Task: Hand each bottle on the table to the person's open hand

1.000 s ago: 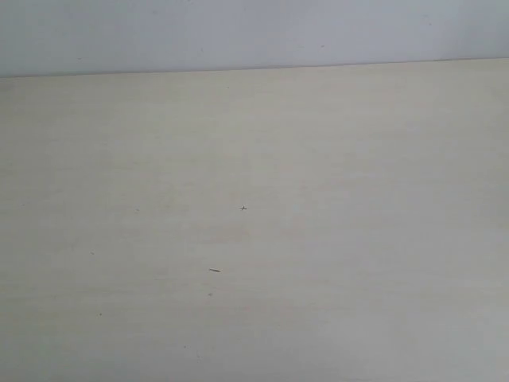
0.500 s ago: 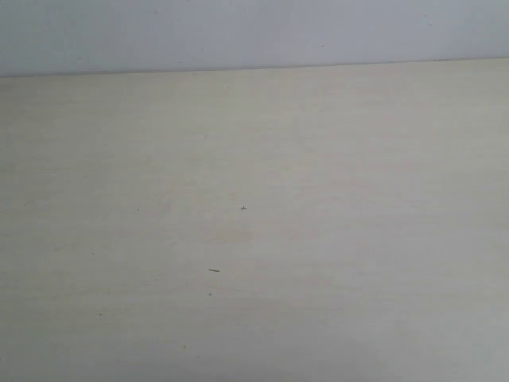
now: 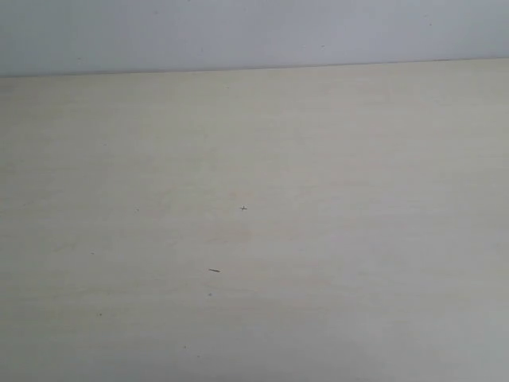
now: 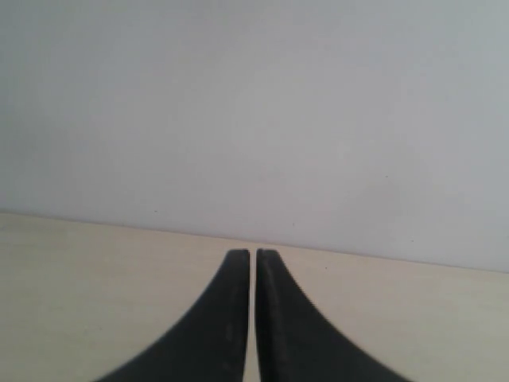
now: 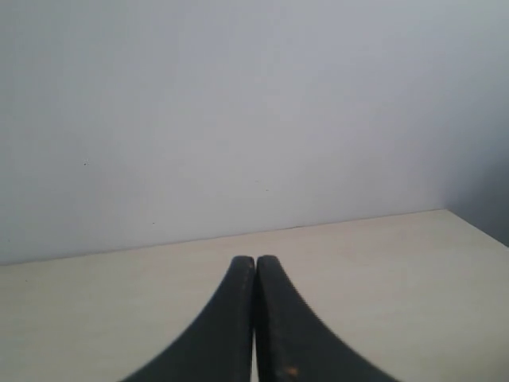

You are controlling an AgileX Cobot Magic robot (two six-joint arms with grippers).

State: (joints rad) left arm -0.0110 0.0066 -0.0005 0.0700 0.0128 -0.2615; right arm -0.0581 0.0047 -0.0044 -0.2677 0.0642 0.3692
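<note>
No bottle or hand shows on the table (image 3: 318,159); left gripper (image 4: 253,255) and right gripper (image 5: 255,259) sit closed, empty; progress unclear.

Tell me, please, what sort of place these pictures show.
Probably a plain indoor robot workbench, perhaps a lab: a wide pale beige table with a few dark specks, a bare grey-white wall behind it, and the black left gripper and right gripper, both shut.

Table (image 3: 334,143) pale beige, dark specks (image 3: 243,208); L pincer (image 4: 253,255), R pincer (image 5: 255,260) black.
</note>
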